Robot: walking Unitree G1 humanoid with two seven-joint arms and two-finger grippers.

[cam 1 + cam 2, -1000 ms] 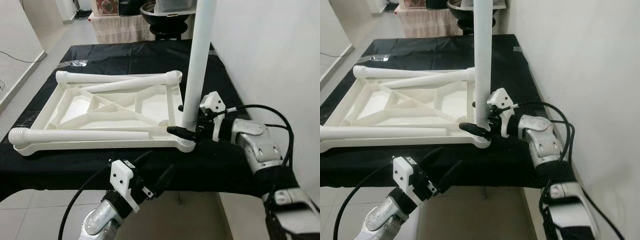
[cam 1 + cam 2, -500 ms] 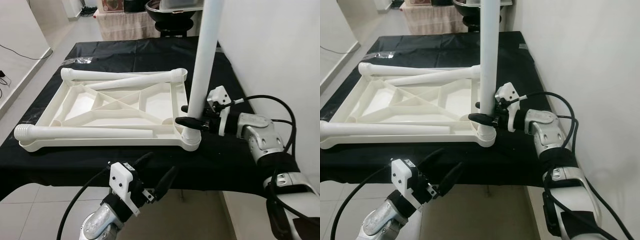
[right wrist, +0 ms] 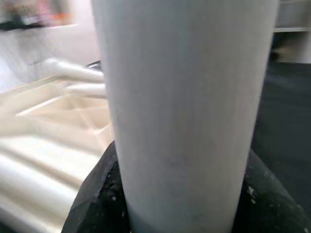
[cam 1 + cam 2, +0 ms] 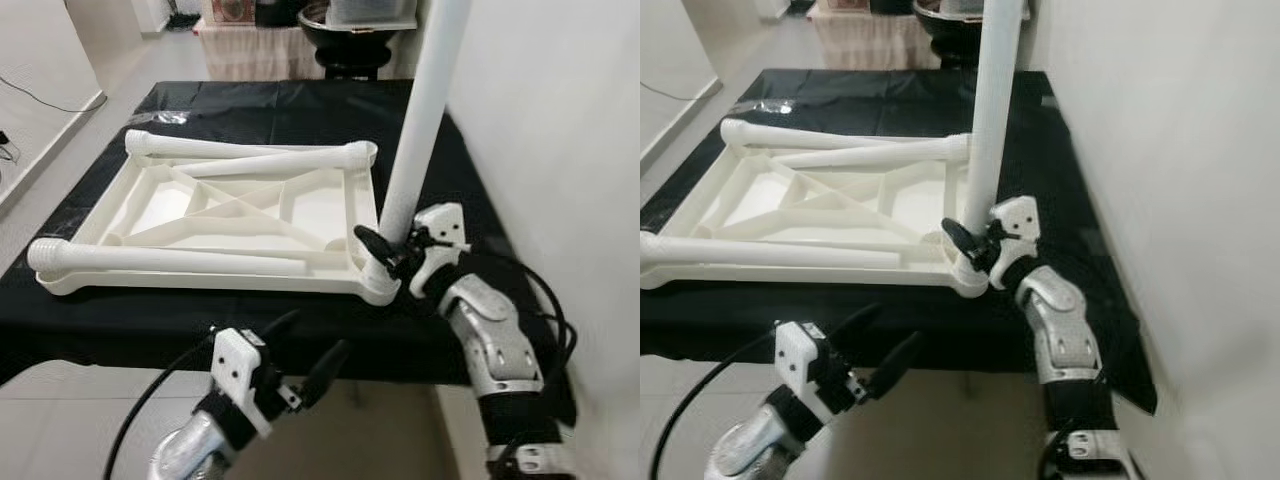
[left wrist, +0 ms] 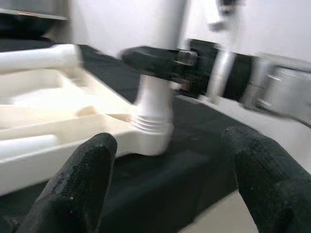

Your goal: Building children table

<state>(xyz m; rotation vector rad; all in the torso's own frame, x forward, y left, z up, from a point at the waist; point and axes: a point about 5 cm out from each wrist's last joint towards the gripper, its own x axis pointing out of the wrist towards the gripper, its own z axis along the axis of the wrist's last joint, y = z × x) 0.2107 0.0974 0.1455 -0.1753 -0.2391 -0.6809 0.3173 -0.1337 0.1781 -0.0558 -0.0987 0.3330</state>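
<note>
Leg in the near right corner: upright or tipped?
Tipped. The leg leans away from its socket, top toward the wall; right hand grips it low.

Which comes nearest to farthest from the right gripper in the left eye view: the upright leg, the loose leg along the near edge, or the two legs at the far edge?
1. Upright leg: clamped in the right gripper, at the tabletop's near right corner.
2. Near-edge leg: lying to its left.
3. Far-edge legs: lying across the tabletop's far side.

Upright table leg [image 4: 425,120]: your top edge cuts it off. Far fingertip of right gripper [image 4: 385,252]: hidden from you behind that leg. Left wrist view: blurred beyond the gripper's own fingers.
</note>
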